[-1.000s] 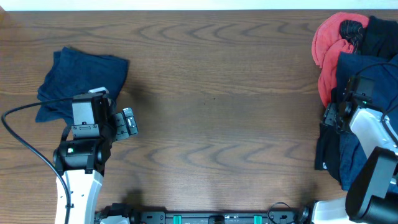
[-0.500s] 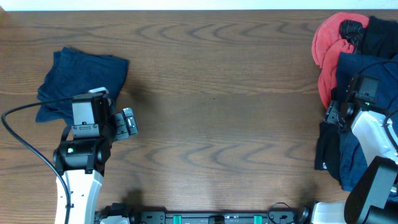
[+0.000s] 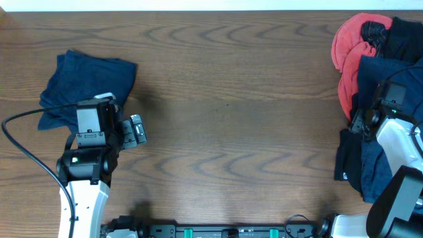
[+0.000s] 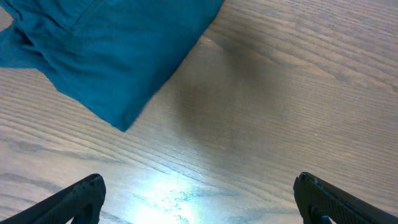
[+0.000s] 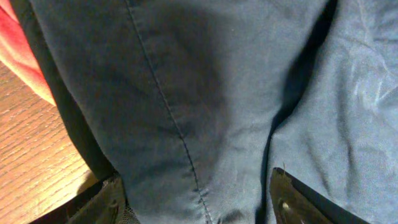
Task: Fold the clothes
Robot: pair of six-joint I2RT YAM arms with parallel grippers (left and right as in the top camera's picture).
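Note:
A folded blue garment [image 3: 82,82] lies at the left of the table; its corner shows in the left wrist view [image 4: 112,50]. My left gripper [image 3: 135,130] is open and empty just right of it, high over bare wood [image 4: 199,205]. A pile of clothes sits at the right edge: a red garment [image 3: 345,46], a black one [image 3: 404,32] and navy ones [image 3: 396,69]. My right gripper [image 3: 361,121] is open over the pile's left side. Its fingers straddle a seamed navy garment [image 5: 205,93], with the midpoint between them low in the right wrist view [image 5: 202,202].
The wooden table [image 3: 231,119] stretches between the two arms. A black cable [image 3: 26,149] loops by the left arm. The red garment's edge [image 5: 15,43] and a strip of wood [image 5: 31,162] show left of the right gripper.
My right gripper has shifted slightly right and back, further onto the clothes pile. The left arm and the folded blue garment have not moved.

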